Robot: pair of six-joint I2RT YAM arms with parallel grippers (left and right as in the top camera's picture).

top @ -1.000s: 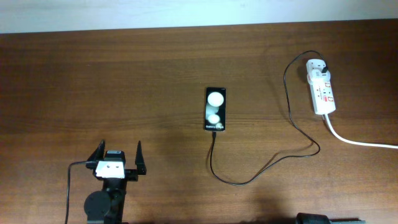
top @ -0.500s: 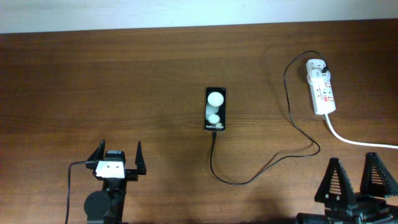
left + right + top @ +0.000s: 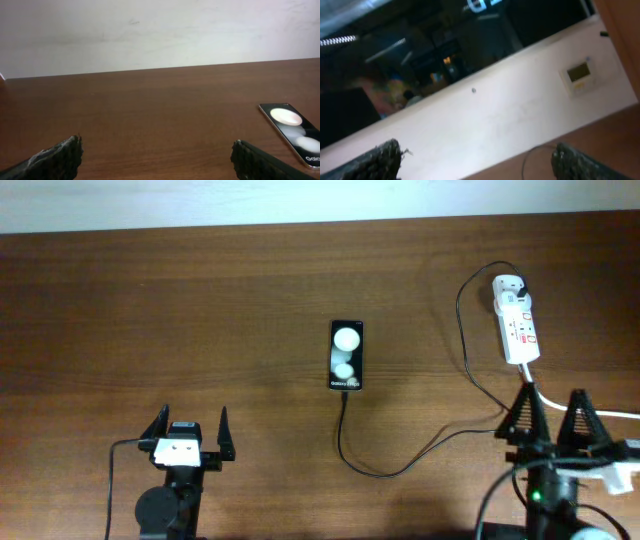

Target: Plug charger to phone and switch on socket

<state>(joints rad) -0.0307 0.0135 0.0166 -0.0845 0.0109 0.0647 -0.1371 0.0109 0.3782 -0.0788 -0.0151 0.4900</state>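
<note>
The phone (image 3: 346, 355) lies flat at the table's middle, glossy face up with two white glares; it also shows in the left wrist view (image 3: 294, 131) at the right edge. The charger cable (image 3: 400, 468) runs from the phone's near end in a loop to a black plug at the far end of the socket (image 3: 517, 332), a white power strip at the right. A stretch of cable shows in the right wrist view (image 3: 532, 152). My left gripper (image 3: 190, 430) is open and empty at the near left. My right gripper (image 3: 553, 415) is open and empty, just in front of the socket.
The strip's thick white cord (image 3: 580, 408) runs right from its near end, passing under my right gripper. A white wall (image 3: 160, 35) borders the table's far edge.
My right arm has come into view from the near edge and moved forward toward the socket. The left arm, phone and cable have not moved.
</note>
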